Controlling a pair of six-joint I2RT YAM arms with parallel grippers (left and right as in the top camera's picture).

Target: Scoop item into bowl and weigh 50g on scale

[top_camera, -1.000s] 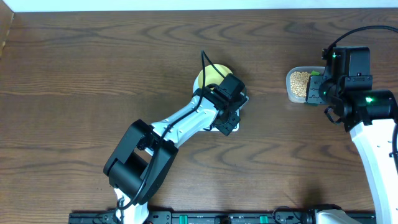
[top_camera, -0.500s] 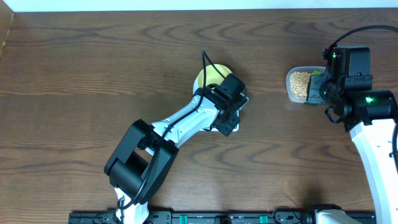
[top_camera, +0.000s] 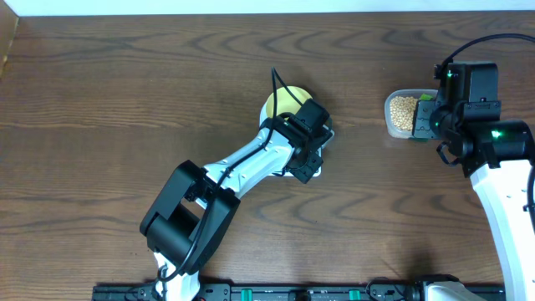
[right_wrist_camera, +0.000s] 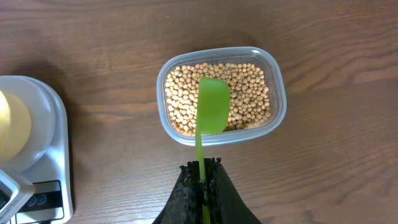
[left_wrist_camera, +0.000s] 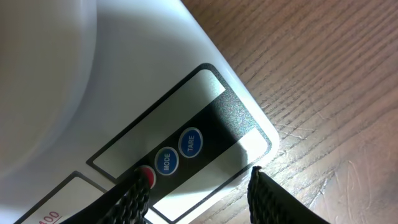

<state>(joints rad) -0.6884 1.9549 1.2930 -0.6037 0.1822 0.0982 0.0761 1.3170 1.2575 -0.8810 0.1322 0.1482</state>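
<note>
With the left gripper [left_wrist_camera: 199, 196] spread empty over the scale [left_wrist_camera: 155, 74] buttons and the right gripper [right_wrist_camera: 203, 172] clamped on the green scoop [right_wrist_camera: 211, 106] above the beans [right_wrist_camera: 249, 93] in the tub [right_wrist_camera: 278, 102], the weight of the bowl [right_wrist_camera: 11, 124] on the platform could be left unzeroed if MODE is struck instead of TARE [left_wrist_camera: 191, 142].

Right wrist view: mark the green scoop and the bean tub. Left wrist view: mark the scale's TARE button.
green scoop [right_wrist_camera: 213, 112], right wrist view, middle of its blade
bean tub [right_wrist_camera: 280, 93], right wrist view, right rim
TARE button [left_wrist_camera: 191, 142], left wrist view, button centre
</note>
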